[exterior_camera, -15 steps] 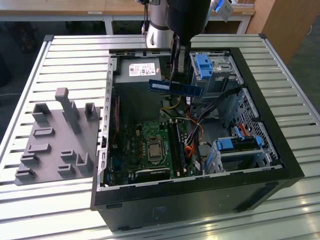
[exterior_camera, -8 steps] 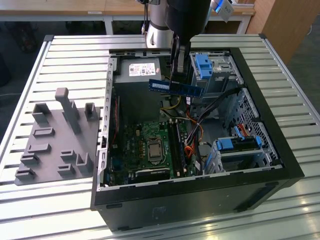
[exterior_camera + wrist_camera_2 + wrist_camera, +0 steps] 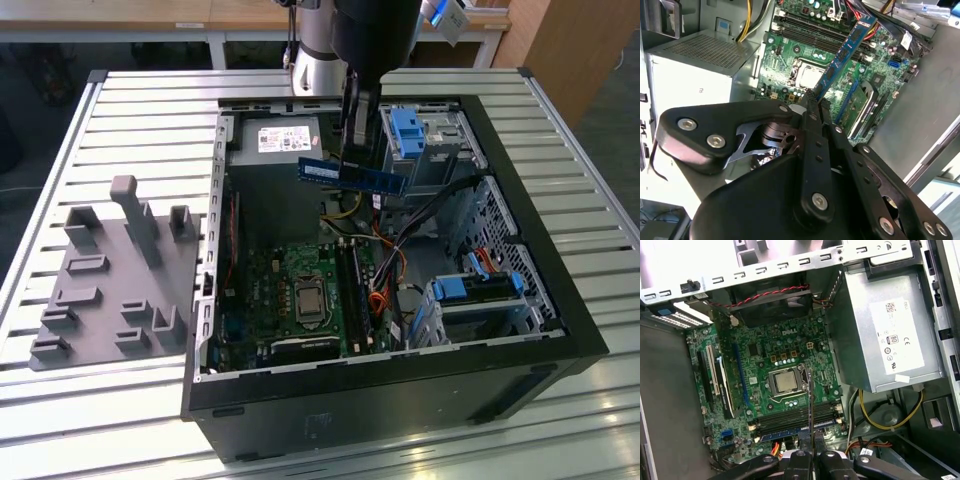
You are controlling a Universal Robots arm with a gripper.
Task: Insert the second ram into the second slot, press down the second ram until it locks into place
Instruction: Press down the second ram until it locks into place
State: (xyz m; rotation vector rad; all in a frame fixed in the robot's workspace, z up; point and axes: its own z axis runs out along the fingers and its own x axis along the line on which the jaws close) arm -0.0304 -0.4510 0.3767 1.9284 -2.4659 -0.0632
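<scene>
While poised above the open computer case (image 3: 560, 300), clenched firmly on the second ram (image 3: 385, 181) near its middle: the gripper (image 3: 352, 160), black-fingered, reaching down from the arm. Held on edge and roughly level in the exterior view, with the white sticker (image 3: 318, 172) toward the exterior view's left end of the blue strip. Hanging clear of the motherboard (image 3: 290, 270), over the boundary between the grey power supply (image 3: 270, 150) and the board, just beside a blue-latched drive cage (image 3: 410, 135). Not yet seated; well apart from the memory slots (image 3: 357, 290) lying next to the processor socket (image 3: 305, 297).

In the second wrist view, the second ram (image 3: 845, 52) jutting out from the pinched tips of the gripper (image 3: 812, 102), a row of dark chips along its face, with green board and processor socket (image 3: 807, 70) behind it. In the first wrist view, seen edge-on as a thin line, the second ram (image 3: 810, 400) crossing in front of the memory slots (image 3: 795, 416) and the edge of the processor socket (image 3: 785, 382), pinched at the gripper (image 3: 810, 460), with the power supply (image 3: 885, 335) close alongside.

Outside the case, on the slatted metal table (image 3: 150, 110) toward the exterior view's left, a grey moulded fixture (image 3: 110, 290) with upright posts, untouched and well apart from the gripper.
</scene>
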